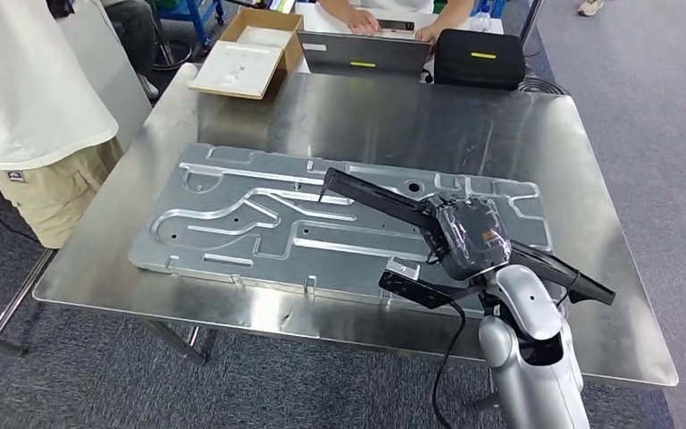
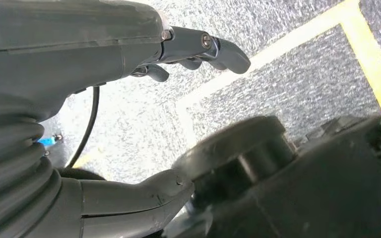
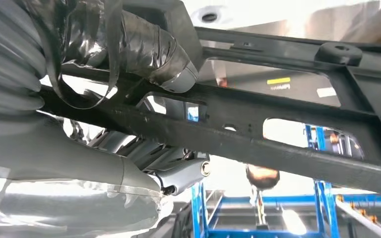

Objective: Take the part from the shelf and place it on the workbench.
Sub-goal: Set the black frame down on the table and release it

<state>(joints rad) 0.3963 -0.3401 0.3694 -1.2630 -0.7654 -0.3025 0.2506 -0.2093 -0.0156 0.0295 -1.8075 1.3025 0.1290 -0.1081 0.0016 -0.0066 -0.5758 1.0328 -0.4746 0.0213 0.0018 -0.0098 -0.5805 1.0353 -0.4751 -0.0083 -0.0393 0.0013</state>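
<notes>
From the head view the right hand [image 1: 470, 234] grips the black frame part [image 1: 371, 195] above the grey plate [image 1: 232, 214] on the steel workbench [image 1: 393, 116]; its wrist view shows fingers [image 3: 178, 176] wrapped around a bar (taped thumb above). The left hand [image 2: 129, 44] hangs over the floor [image 2: 287, 84], fingers loosely spread, holding nothing.

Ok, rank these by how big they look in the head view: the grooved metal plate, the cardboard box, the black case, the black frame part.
1. Grooved metal plate, by far the largest.
2. Black frame part, held by the right hand; long but thin, and nearer the camera.
3. Cardboard box.
4. Black case.
</notes>
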